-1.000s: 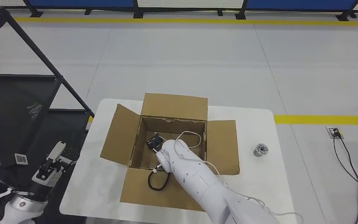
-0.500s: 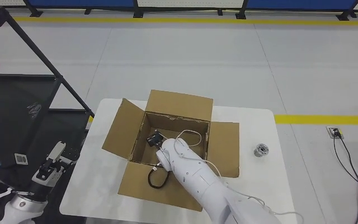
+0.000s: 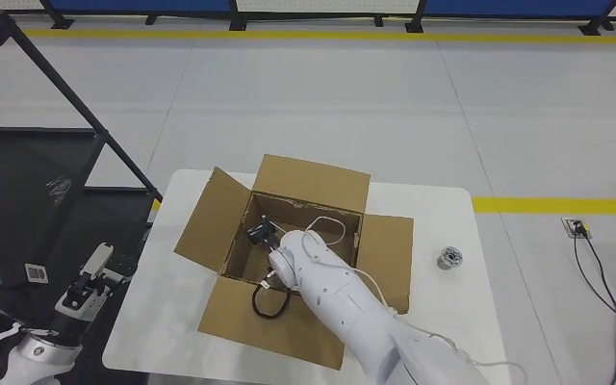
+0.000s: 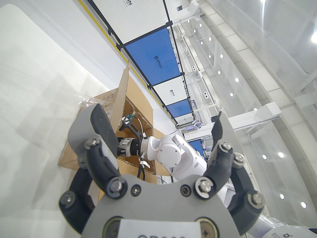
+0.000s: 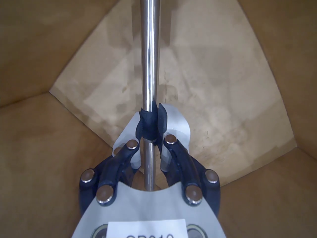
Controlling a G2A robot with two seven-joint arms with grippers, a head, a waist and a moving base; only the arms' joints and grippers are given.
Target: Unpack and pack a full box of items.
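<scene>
An open cardboard box (image 3: 314, 178) stands in the middle of the white table (image 3: 438, 207), all its flaps folded outward. My right gripper (image 3: 259, 234) is inside it near the front side, left of the middle. In the right wrist view that gripper (image 5: 153, 115) is shut on a thin shiny metal rod (image 5: 148, 50) that runs up past the bare box floor (image 5: 203, 87). My left gripper (image 4: 161, 130) stands open with nothing in it, off the table's front left corner (image 3: 99, 258). From there it faces the box (image 4: 123, 92) and the right arm.
A small round metal object (image 3: 447, 257) lies on the table to the right of the box. A black frame with dark netting (image 3: 58, 192) stands beside the table on the left. Bare table surrounds the box.
The box has turned slightly clockwise and slid a little to the right. My right gripper has risen a little inside the box. The left arm has kept still.
</scene>
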